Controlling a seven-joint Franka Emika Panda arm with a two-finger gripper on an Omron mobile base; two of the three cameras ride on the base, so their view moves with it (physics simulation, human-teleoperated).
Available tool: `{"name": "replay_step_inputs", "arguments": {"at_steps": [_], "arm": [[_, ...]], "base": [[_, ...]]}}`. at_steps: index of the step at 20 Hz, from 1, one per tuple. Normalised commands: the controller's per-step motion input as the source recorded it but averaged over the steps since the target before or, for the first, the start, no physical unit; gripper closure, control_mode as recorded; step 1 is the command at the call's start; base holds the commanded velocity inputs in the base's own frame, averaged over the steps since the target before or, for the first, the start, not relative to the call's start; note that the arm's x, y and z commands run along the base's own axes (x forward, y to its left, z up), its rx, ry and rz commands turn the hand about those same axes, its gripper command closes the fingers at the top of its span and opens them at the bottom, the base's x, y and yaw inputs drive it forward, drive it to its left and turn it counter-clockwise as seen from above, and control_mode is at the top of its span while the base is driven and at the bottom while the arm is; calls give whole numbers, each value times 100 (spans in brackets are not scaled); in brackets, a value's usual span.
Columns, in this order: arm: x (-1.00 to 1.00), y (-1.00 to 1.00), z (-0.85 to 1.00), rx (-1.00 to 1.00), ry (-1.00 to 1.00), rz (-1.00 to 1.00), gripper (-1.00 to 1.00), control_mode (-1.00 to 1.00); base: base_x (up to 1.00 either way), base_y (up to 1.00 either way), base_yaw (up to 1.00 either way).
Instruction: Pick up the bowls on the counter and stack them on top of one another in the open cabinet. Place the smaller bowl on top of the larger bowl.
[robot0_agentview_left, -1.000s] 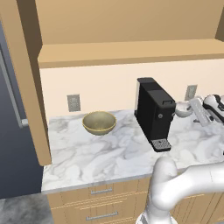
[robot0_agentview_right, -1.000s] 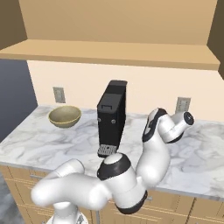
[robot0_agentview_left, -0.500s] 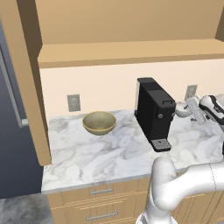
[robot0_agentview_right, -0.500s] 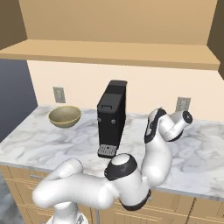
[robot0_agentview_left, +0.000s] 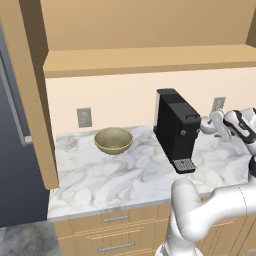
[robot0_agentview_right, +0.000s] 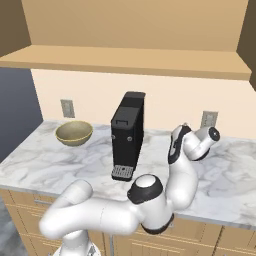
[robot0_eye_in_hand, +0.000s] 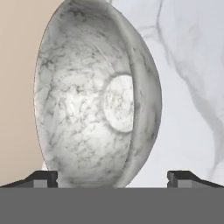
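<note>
Where veined, smaller bowl marble-grey.

The coffee machine blocks the counter middle, seemingly open beside it.

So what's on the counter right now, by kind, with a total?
Bowls: 2, the larger olive-gold bowl and the smaller grey-white bowl in front of the open gripper
Coffee machines: 1, black
Total: 3 things on the marble counter
</note>
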Motion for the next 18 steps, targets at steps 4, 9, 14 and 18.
{"name": "replay_step_inputs", "arguments": {"at_steps": [4, 9, 14, 18], "arm": [[34, -20, -13, 3, 0, 0, -100, -100], [37, -19, -25, 5, 3, 0, -100, -100], [7, -3, -29, 6, 4, 0, 100, -100], [0, 4, -22, 2, 10, 0, 100, -100]], "base": [[0, 0, 0], [0, 0, 0], [0, 0, 0], [0, 0, 0]]}}
